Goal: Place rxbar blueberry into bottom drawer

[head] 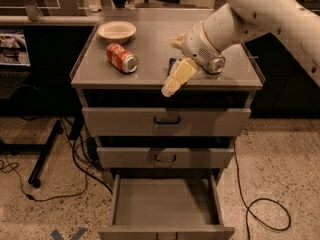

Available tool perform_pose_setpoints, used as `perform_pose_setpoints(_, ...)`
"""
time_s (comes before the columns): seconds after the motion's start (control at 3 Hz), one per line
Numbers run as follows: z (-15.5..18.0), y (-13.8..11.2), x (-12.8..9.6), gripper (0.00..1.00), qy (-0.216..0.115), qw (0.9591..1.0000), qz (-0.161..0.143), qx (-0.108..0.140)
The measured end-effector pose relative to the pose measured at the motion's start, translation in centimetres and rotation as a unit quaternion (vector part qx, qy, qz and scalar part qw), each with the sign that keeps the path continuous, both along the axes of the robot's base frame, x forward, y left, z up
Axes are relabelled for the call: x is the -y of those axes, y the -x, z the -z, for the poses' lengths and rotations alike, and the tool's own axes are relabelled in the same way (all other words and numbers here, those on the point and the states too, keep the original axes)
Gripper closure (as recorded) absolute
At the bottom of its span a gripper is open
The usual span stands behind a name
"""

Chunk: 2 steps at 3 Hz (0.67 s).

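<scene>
Read of the step: grasp, with the bar not yet lifted.

- bottom drawer (165,206): pulled out, directly below the gripper and well apart from it. The two drawers between are shut, so a straight descent in front of them looks workable.
- cabinet top (150,39): the gripper is at its front edge, so any nudge forward risks sliding the bar off. Better to close on the bar squarely and lift before translating outward.
- gripper (171,66): jaws spread, nothing pinched as far as visible. The long finger slants down-left past the front lip, and the other finger shows up behind it.
- red can (122,58): to the gripper's left, apart and no obstacle.
- second can (216,64): just beside the wrist on the right, so there's a knock risk on retract.
- rxbar blueberry (172,64): flat on the top between the fingers and partly hidden by the long one. Contact can't be told.
</scene>
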<state>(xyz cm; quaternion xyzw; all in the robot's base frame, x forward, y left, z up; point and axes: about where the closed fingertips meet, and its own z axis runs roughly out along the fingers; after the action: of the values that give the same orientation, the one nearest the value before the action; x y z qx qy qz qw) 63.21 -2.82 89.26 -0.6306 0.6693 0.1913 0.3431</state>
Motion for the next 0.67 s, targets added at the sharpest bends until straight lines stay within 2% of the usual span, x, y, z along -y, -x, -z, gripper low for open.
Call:
perform_pose_setpoints(0.33,1.5,-1.6,2.0,0.00,-0.003,0.9997,0.021,-0.008)
perform_pose_setpoints(0.67,3.0,-2.9,2.8,0.00,-0.009,0.9993,0.030,-0.019)
